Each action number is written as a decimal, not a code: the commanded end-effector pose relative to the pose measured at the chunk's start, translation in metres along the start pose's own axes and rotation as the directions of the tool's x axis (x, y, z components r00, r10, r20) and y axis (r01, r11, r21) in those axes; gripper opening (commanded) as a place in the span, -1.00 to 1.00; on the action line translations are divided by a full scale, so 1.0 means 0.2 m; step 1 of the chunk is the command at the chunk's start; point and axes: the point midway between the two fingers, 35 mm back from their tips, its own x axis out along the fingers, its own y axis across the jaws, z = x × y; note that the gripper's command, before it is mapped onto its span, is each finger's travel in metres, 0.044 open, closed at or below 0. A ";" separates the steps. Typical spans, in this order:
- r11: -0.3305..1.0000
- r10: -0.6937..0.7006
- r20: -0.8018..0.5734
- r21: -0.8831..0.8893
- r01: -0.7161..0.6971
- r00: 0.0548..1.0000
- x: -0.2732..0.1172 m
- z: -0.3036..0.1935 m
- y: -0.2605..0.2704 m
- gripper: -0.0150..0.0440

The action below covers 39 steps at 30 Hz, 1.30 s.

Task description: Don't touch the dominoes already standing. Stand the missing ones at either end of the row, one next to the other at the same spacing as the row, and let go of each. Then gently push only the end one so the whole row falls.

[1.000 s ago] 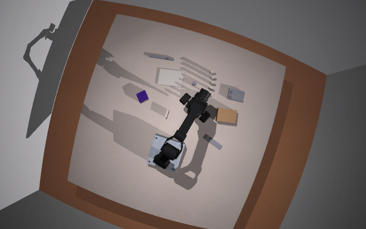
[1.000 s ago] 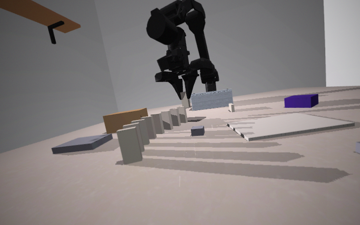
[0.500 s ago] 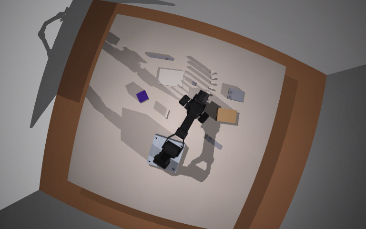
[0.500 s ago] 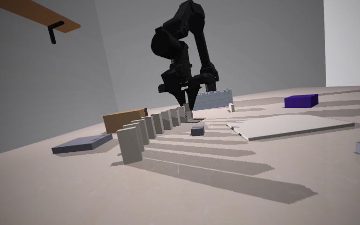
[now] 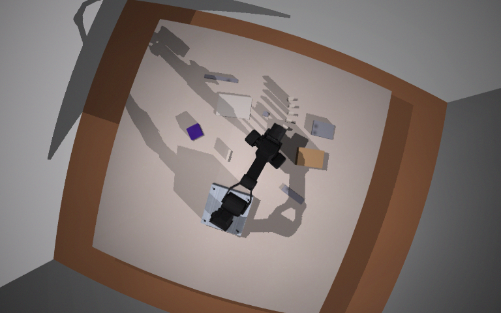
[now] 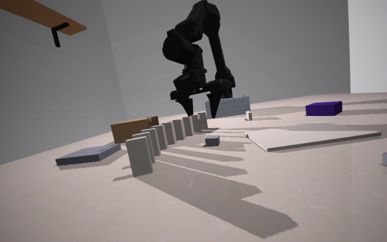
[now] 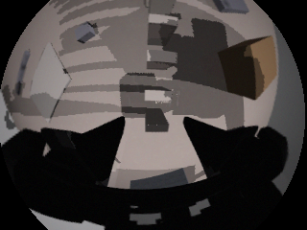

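Several pale dominoes [image 5: 293,106] [image 6: 139,158] [image 7: 162,57] stand upright in a row. My gripper [image 6: 201,117] [image 7: 154,120] is open at the row's arm-side end. Its fingertips are on either side of the end domino [image 6: 203,122] [image 7: 156,126], near the height of its top, and it stands upright on the table. No contact with the fingers shows. Another pale domino [image 5: 229,155] [image 6: 249,116] stands apart from the row, nearer the arm's base. In the top view the arm hides the fingertips and the near end of the row.
A tan box [image 5: 310,158] [image 6: 129,130] [image 7: 259,67] and flat slate block [image 5: 323,130] [image 6: 85,154] are on one side of the row. A small slate block [image 5: 265,113] [image 6: 212,140] [image 7: 85,33], pale plate [image 5: 240,105] [image 6: 302,137] and purple block [image 5: 194,132] [image 6: 322,109] are on the other.
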 end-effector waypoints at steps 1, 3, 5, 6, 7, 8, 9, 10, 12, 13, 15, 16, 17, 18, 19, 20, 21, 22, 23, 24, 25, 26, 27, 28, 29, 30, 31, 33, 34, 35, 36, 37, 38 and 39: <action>1.000 -0.003 -0.004 -0.004 0.003 1.000 0.01 -0.01 0.00 1.00; 1.000 -0.003 -0.004 -0.004 0.003 1.000 -0.01 0.00 0.00 1.00; 1.000 -0.002 -0.003 -0.003 0.002 1.000 -0.13 0.02 0.00 1.00; 1.000 -0.002 -0.002 -0.003 0.002 1.000 -0.22 0.03 0.00 1.00; 1.000 -0.002 -0.001 -0.002 0.002 1.000 -0.31 0.03 0.01 1.00; 1.000 -0.001 -0.001 -0.002 0.001 1.000 -0.41 0.03 0.01 1.00; 1.000 -0.001 0.000 -0.001 0.001 1.000 -0.50 0.03 0.01 1.00; 1.000 -0.001 0.000 0.000 0.001 1.000 -0.58 0.02 0.00 1.00; 1.000 0.000 0.000 0.000 0.000 1.000 -0.65 0.00 0.00 1.00; 1.000 0.000 0.000 0.000 0.000 1.000 -0.65 0.00 0.00 1.00; 1.000 0.000 0.000 0.000 0.000 1.000 -0.65 0.00 0.00 1.00; 1.000 0.000 0.000 0.000 0.000 1.000 -0.65 0.00 0.00 1.00; 1.000 0.000 0.000 0.000 0.000 1.000 -0.65 0.00 0.00 1.00; 1.000 0.000 0.000 0.000 0.000 1.000 -0.65 0.00 0.00 1.00; 1.000 0.000 0.000 0.000 0.000 1.000 -0.65 0.00 0.00 1.00; 1.000 0.000 0.000 -0.007 0.000 1.000 -0.64 0.00 0.01 1.00; 1.000 0.000 0.000 -0.029 0.000 1.000 -0.62 -0.02 0.05 1.00; 0.998 0.001 0.000 -0.065 -0.001 1.000 -0.59 -0.05 0.11 1.00; 0.994 0.003 -0.001 -0.110 -0.003 1.000 -0.55 -0.10 0.18 1.00; 0.988 0.004 -0.002 -0.154 -0.004 1.000 -0.52 -0.15 0.25 1.00; 0.980 0.004 -0.003 -0.198 -0.005 1.000 -0.48 -0.20 0.32 1.00; 0.970 0.005 -0.005 -0.242 -0.006 1.000 -0.44 -0.25 0.38 1.00; 0.959 0.006 -0.006 -0.285 -0.007 1.000 -0.40 -0.31 0.43 1.00; 0.945 0.006 -0.008 -0.327 -0.009 1.000 -0.36 -0.38 0.48 1.00; 0.929 0.007 -0.010 -0.369 -0.010 1.000 -0.33 -0.44 0.53 1.00; 0.915 0.007 -0.012 -0.403 -0.011 1.000 -0.30 -0.50 0.56 1.00; 0.906 0.007 -0.013 -0.423 -0.012 1.000 -0.28 -0.53 0.58 1.00; 0.903 0.007 -0.013 -0.429 -0.012 1.000 -0.27 -0.55 0.58 1.00; 0.903 0.007 -0.013 -0.429 -0.012 1.000 -0.27 -0.55 0.58 1.00; 0.903 0.007 -0.013 -0.429 -0.012 1.000 -0.26 -0.54 0.58 1.00; 0.903 0.007 -0.013 -0.429 -0.012 1.000 -0.23 -0.54 0.58 1.00; 0.903 0.007 -0.013 -0.429 -0.012 1.000 -0.19 -0.54 0.58 1.00; 0.903 0.007 -0.013 -0.429 -0.012 1.000 -0.13 -0.54 0.58 1.00; 0.903 0.007 -0.013 -0.429 -0.012 1.000 -0.08 -0.54 0.58 1.00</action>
